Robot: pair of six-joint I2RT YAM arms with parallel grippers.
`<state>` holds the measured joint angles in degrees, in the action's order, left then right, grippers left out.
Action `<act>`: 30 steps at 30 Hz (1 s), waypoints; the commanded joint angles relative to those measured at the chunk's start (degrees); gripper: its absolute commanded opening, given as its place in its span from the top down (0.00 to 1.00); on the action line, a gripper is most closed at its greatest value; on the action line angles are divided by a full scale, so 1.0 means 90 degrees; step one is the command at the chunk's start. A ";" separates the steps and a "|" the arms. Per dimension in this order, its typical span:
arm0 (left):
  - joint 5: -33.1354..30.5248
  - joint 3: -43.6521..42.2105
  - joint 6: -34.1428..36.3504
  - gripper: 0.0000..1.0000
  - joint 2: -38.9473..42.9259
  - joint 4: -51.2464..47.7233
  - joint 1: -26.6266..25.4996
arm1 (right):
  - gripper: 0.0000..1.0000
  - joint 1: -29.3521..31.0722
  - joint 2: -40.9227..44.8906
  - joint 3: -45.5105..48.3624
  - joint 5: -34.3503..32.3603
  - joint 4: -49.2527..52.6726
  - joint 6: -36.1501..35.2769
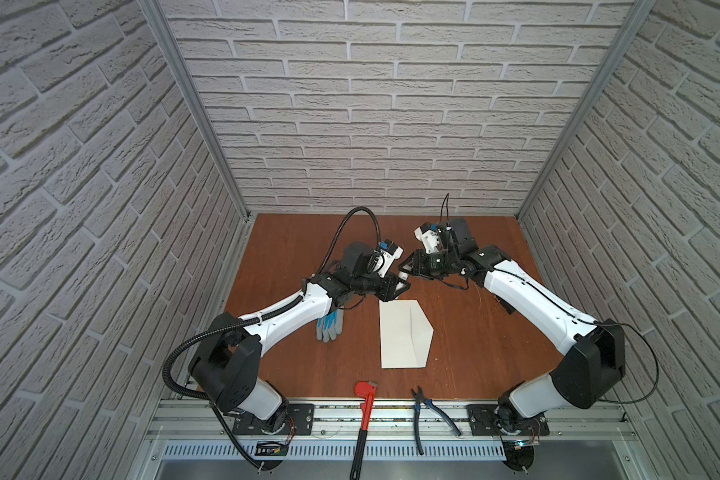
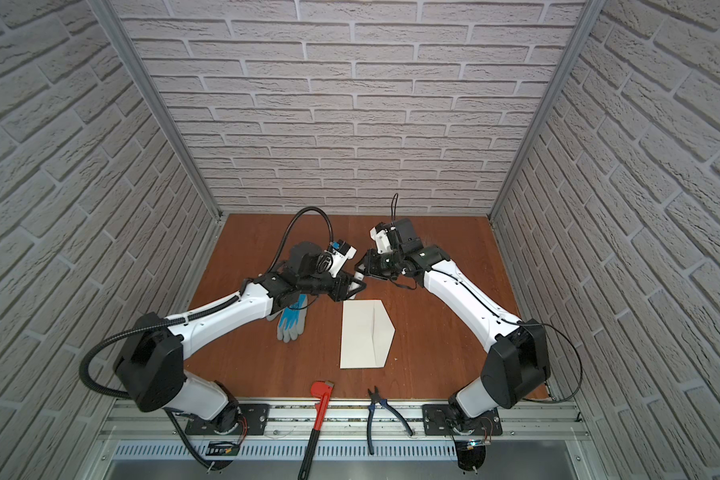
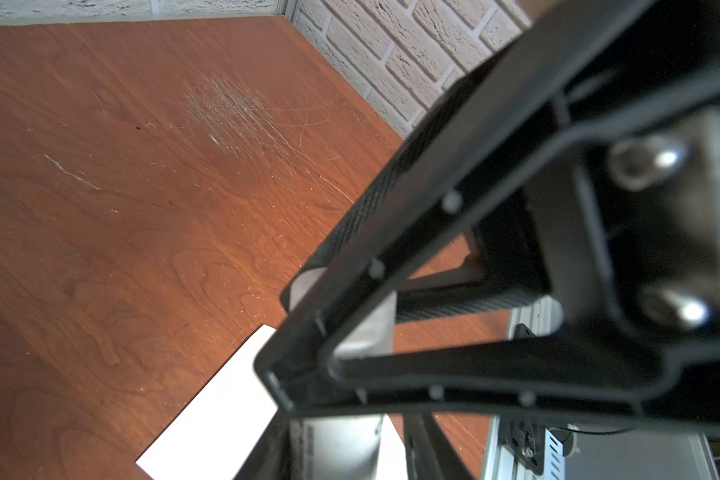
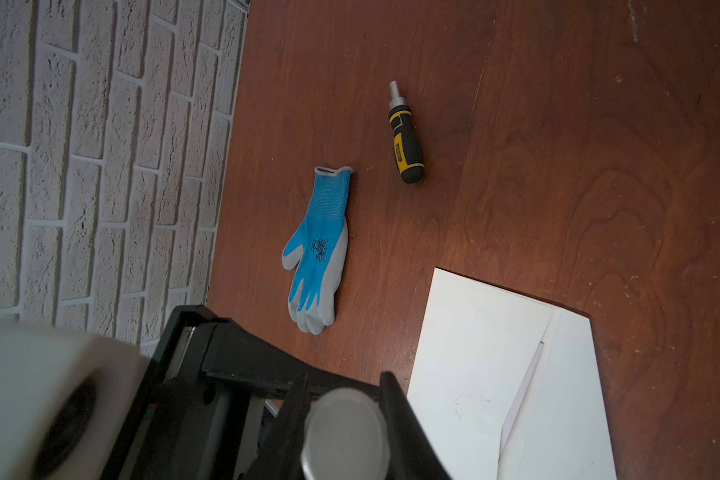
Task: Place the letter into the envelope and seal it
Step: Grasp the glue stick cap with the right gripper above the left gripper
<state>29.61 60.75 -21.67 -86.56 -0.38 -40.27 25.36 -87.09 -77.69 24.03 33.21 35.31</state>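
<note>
Right fingers [image 4: 408, 424] grip the small grey cylinder [image 4: 346, 428], so we'd hold steady by the cream-white paper envelope [image 4: 474, 353]; left fingers [image 3: 412, 237], we can't tell.

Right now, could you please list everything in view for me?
Table: one, brown wood, underneath everything.
Envelope: one, cream-white, table centre, flap open.
Glove: one, blue-grey, left of envelope.
Screwdriver: one, black-yellow, near glove's cuff.
Pipe wrench: one, red, front edge.
Pliers: one, blue-handled, front edge.
Cylinder: one, whitish, aloft beyond envelope.
Letter: none plainly visible.
Left gripper: one, black, at cylinder.
Right gripper: one, black, closed on cylinder.
</note>
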 commanded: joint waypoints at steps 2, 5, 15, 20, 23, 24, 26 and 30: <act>0.0476 0.0155 -0.0130 0.61 0.0063 0.0511 0.0016 | 0.84 0.0050 0.0320 -0.0120 -0.0055 0.0070 -0.0074; 0.0588 0.0172 -0.0145 0.63 0.0040 0.0475 0.0029 | 0.84 0.0052 0.0377 -0.0118 -0.0111 0.0160 -0.0125; 0.0762 0.0335 -0.0084 0.66 -0.0117 0.0182 0.0021 | 0.85 0.0052 0.0409 -0.0184 -0.0199 0.0338 -0.0222; 0.0839 0.0401 -0.0029 0.78 -0.0196 0.0091 0.0007 | 0.85 0.0051 0.0427 -0.0188 -0.0178 0.0335 -0.0205; 0.0851 0.0380 -0.0033 0.88 -0.0197 0.0135 -0.0010 | 0.78 0.0052 0.0457 -0.0182 -0.0131 0.0281 -0.0133; 0.0844 0.0362 -0.0039 0.92 -0.0189 0.0163 -0.0008 | 0.72 0.0052 0.0466 -0.0190 -0.0119 0.0274 -0.0098; 0.0804 0.0304 -0.0066 0.99 -0.0155 0.0276 -0.0008 | 0.66 0.0050 0.0485 -0.0212 -0.0136 0.0270 -0.0062; 0.0626 0.0167 -0.0129 1.00 -0.0046 0.0474 -0.0008 | 0.60 0.0048 0.0526 -0.0216 -0.0193 0.0274 -0.0013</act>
<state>35.00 62.50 -22.74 -88.03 -0.43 -40.18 25.41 -84.75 -77.80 22.55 37.43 34.68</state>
